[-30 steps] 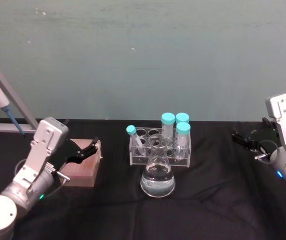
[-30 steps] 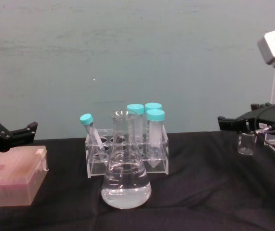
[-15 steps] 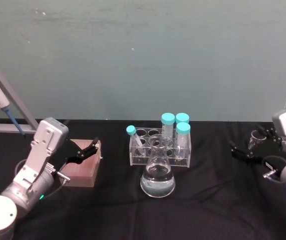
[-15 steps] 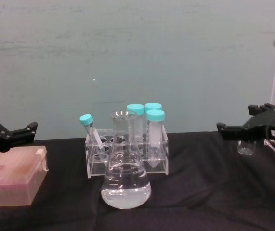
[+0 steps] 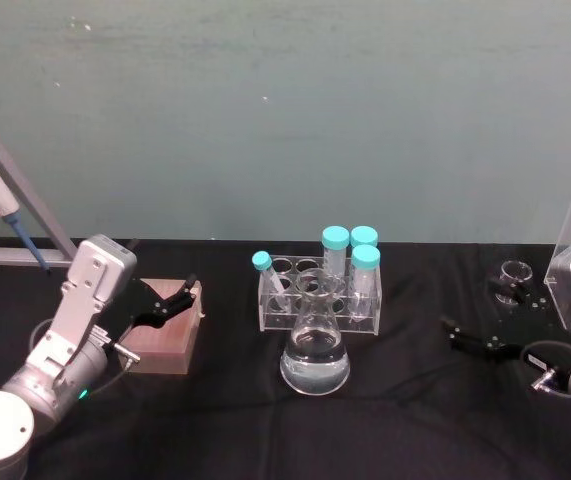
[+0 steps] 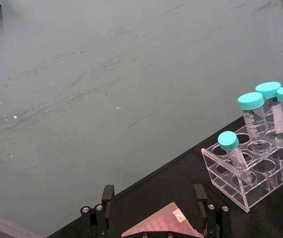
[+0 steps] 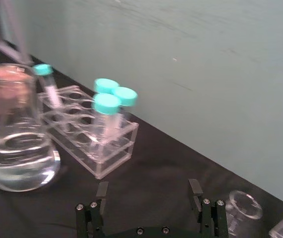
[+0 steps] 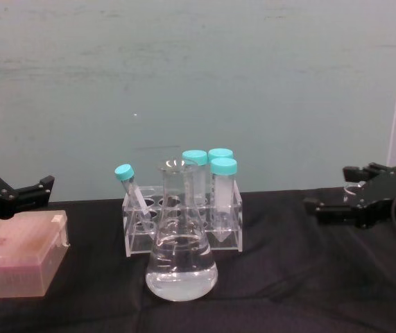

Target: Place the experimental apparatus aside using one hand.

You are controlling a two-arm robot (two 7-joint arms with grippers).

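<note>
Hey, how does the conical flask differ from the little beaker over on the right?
The conical flask holds clear liquid; the beaker looks empty. The flask is taller, wide-based and narrow-necked; the beaker is short and wide-mouthed. The flask stands before the tube rack; the beaker sits beside the open right gripper. Both are clear, upright, on the black cloth.

Clear flask (image 5: 315,362), teal tube caps (image 5: 336,237) (pink box (image 8: 17,254))
</note>
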